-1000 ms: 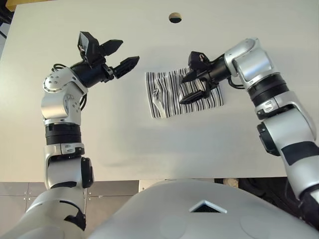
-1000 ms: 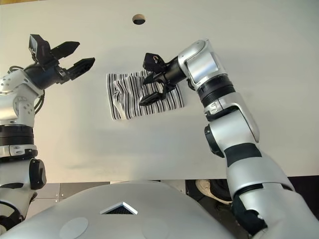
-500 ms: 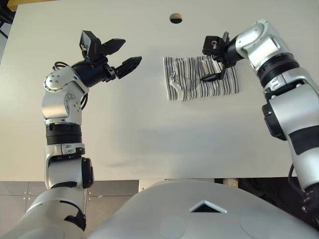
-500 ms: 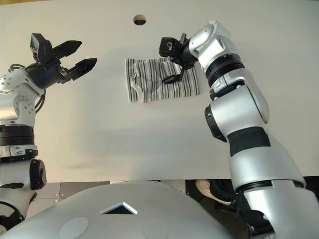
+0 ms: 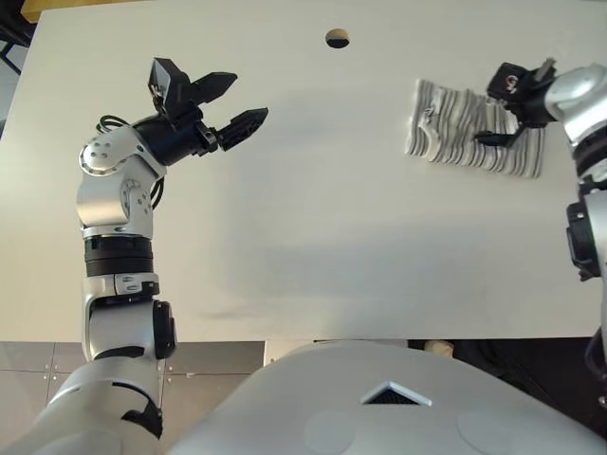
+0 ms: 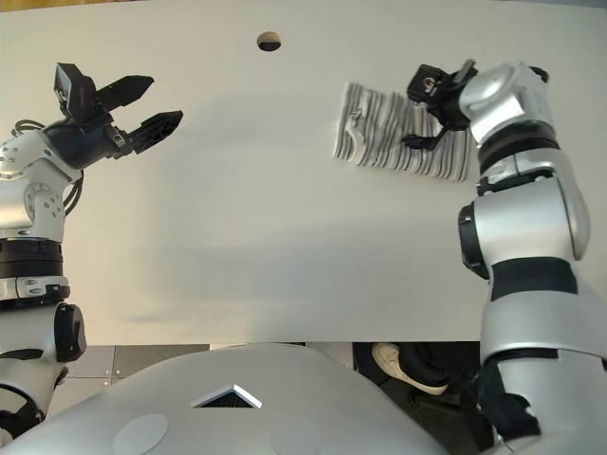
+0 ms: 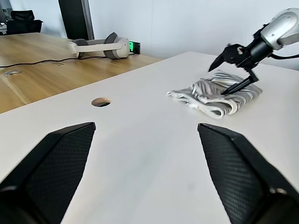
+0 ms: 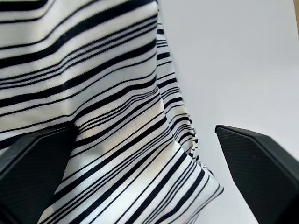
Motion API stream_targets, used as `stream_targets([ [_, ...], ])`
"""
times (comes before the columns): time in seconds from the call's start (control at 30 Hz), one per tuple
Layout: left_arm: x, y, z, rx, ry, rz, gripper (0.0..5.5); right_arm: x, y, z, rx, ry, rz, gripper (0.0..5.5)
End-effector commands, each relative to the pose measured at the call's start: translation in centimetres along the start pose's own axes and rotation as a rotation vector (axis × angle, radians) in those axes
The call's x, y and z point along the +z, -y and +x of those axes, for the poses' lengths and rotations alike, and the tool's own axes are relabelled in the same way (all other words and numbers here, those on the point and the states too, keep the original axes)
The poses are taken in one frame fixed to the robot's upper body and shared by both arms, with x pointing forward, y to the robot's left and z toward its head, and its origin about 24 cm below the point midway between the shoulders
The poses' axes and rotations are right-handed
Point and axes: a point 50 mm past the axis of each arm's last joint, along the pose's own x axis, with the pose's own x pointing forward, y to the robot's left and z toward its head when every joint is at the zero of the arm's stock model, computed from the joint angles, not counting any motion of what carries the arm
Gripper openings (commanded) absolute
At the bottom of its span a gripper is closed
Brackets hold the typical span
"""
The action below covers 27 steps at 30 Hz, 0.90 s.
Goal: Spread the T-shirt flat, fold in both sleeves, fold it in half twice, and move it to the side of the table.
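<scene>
Folded T-shirt [image 5: 471, 128] near right table [image 5: 313, 237] edge — right end effector [image 7: 217, 80] (spread wide) atop

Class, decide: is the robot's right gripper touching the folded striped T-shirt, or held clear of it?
Touching. The left wrist view shows the right gripper with its lower jaw tip pressed into the T-shirt, with no gap between them.

Bright, diffuse light is falling evenly across the white table [image 5: 313, 218]. The T-shirt [image 5: 455, 133] is casting only a thin, soft shadow along its edge. In the left wrist view, a pale sheen is lying on the wooden table [image 7: 42, 70] behind, and a small green lamp [image 7: 132, 46] is glowing beside the headset [image 7: 114, 46]. In the right wrist view, the T-shirt is standing brightly lit, its folds shading softly.
</scene>
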Motion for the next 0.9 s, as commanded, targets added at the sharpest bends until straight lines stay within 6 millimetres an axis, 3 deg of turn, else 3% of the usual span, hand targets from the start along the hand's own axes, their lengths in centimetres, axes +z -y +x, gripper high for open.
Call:
stream_targets([
  [0.03, 0.1, -0.2, -0.4, -0.005, -0.012, 0.035, 4.07, -6.3, -2.1, 0.7, 0.017, -0.213, 0.040, 5.46],
  [0.17, 0.1, -0.1, -0.6, -0.003, -0.006, 0.057, 4.07, -4.5, -0.5, 0.4, -0.160, -0.079, 0.016, 5.46],
  [0.4, 0.7, 0.1, 0.0, 0.009, 0.040, 0.110, 4.07, -0.2, 1.7, -0.7, -0.280, 0.109, -0.031, 5.46],
  [0.57, 1.8, 0.4, 0.5, 0.034, 0.099, 0.166, 4.07, 5.0, 5.2, -4.1, -0.349, 0.347, 0.009, 5.46],
  [0.7, 3.6, 1.0, 0.6, 0.057, 0.165, 0.236, 4.07, 9.7, 7.3, -8.2, -0.323, 0.637, 0.010, 5.46],
  [0.8, 4.5, 1.9, 0.3, 0.076, 0.212, 0.277, 4.07, 11.9, 6.4, -8.9, -0.221, 0.801, -0.021, 5.46],
  [0.9, 5.1, 3.0, 0.2, 0.091, 0.251, 0.295, 4.07, 13.1, 2.5, -7.3, -0.045, 0.935, -0.106, 5.46],
])
